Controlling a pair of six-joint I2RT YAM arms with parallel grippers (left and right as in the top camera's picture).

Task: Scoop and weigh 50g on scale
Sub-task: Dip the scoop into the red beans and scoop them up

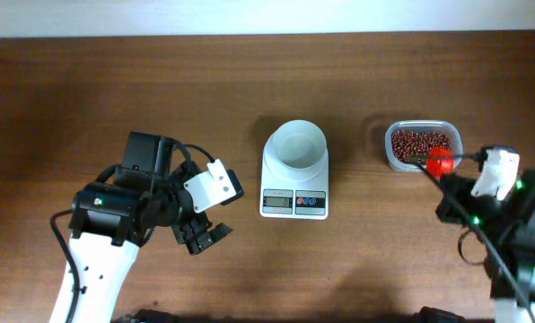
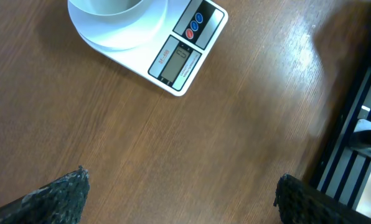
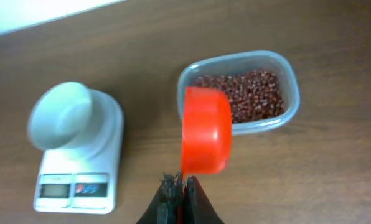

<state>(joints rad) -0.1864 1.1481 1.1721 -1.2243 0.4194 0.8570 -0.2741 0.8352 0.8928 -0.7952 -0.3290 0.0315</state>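
Note:
The white scale point(image 1: 294, 203) sits mid-table with a white round bowl point(image 1: 296, 148) on it; nothing shows in the bowl. Both also appear in the right wrist view, scale point(image 3: 79, 186) and bowl point(image 3: 60, 115). My right gripper point(image 3: 180, 183) is shut on the thin handle of a red scoop point(image 3: 205, 130). The scoop point(image 1: 440, 161) hangs at the front edge of the clear tub point(image 1: 402, 161) of red-brown beans point(image 3: 248, 93); its inside is hidden. My left gripper point(image 1: 205, 238) stands wide open and empty, front-left of the scale point(image 2: 179, 56).
Bare brown wood surrounds the scale and the tub. The left arm's body point(image 1: 124, 211) fills the front left, and the right arm point(image 1: 519, 224) the front right. In the left wrist view, dark striped equipment point(image 2: 360, 137) lies past the table's edge.

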